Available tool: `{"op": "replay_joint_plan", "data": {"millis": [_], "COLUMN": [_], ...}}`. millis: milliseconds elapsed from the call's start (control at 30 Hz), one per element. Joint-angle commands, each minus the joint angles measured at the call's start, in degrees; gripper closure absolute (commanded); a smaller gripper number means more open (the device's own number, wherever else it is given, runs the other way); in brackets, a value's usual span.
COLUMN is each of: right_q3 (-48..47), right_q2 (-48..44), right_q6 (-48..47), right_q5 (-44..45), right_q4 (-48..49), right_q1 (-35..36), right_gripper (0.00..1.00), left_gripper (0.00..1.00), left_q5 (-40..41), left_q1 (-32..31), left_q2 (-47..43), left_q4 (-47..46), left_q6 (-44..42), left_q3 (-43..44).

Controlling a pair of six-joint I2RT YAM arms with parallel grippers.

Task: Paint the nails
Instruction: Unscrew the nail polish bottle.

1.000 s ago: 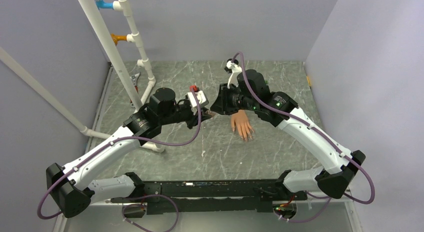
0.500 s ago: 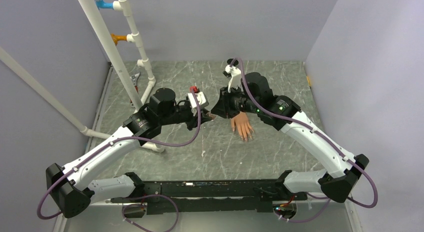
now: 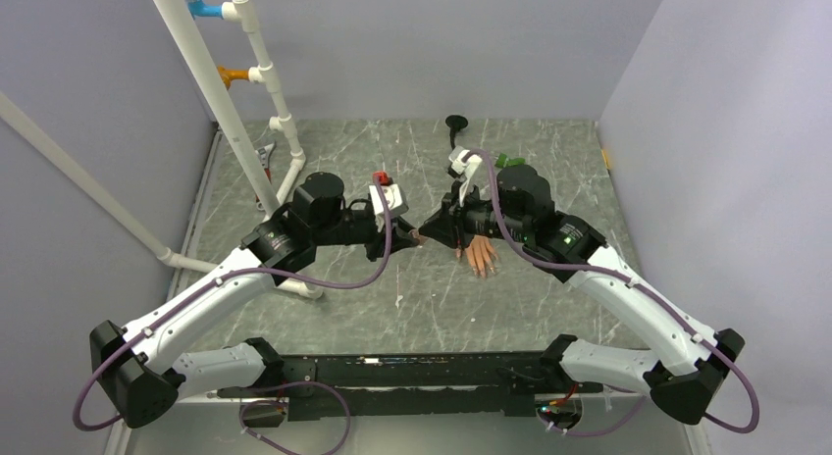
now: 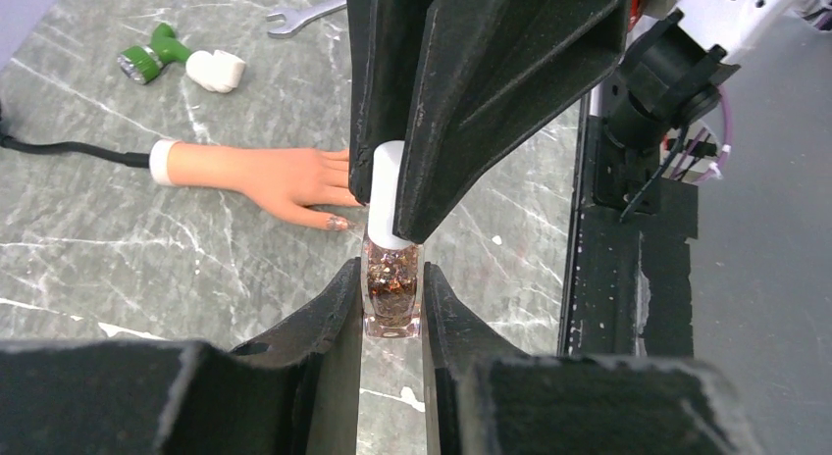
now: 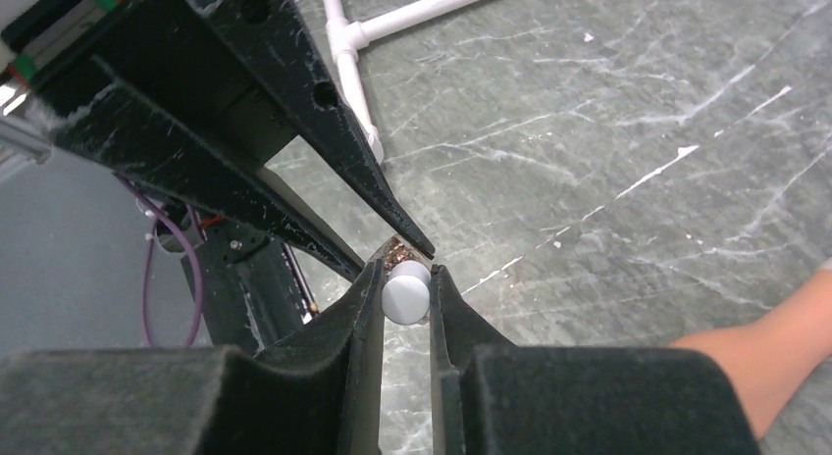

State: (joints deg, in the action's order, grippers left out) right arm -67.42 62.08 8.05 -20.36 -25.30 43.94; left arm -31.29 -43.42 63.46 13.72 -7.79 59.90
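Observation:
The peach mannequin hand [image 3: 482, 256] lies flat on the table with its fingers towards the near edge. Its white cuff is hidden under my right arm in the top view. In the left wrist view the hand [image 4: 257, 171] lies behind the bottle, and its thumb nail [image 4: 338, 223] looks glittery. My left gripper [image 4: 392, 283] is shut on a small brown glitter polish bottle [image 4: 392, 290] and holds it above the table. My right gripper [image 5: 405, 278] is shut on the bottle's white cap [image 5: 405, 294]. The two grippers meet tip to tip just left of the hand [image 3: 420, 235].
A white PVC pipe frame [image 3: 263, 92] stands at the back left, with a wrench [image 3: 265, 159] beside it. A green and white tool [image 4: 177, 63] and a black cable [image 4: 69, 153] lie beyond the hand. A small black stand [image 3: 454, 126] stands at the back wall.
My right gripper has turned and closed on the cap of the bottle held by the left gripper. The black stand and green tool are uncovered. The left arm moved slightly nearer.

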Motion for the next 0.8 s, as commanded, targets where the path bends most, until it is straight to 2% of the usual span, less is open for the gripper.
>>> {"op": "replay_joint_plan", "data": {"millis": [0, 233, 767], "right_q3": [2.2, 4.5, 3.1], "right_q2": [-2.0, -4.2, -5.4], "right_q6": [-4.8, -7.5, -10.6], "right_q5": [-10.1, -13.7, -12.5], "right_q4": [5.5, 6.3, 3.9], "right_q1": [0.9, 0.9, 0.9], "right_gripper": [1.00, 1.00, 1.00], "left_gripper": [1.00, 1.00, 1.00], "left_q5": [-4.9, -11.9, -11.0], "left_q1": [0.6, 0.7, 0.6], "left_q2": [-1.0, 0.2, 2.7], "left_q4": [-5.2, -4.8, -2.2], "left_q6": [-0.1, -0.7, -2.6], "left_q3": [1.4, 1.7, 2.9]}}
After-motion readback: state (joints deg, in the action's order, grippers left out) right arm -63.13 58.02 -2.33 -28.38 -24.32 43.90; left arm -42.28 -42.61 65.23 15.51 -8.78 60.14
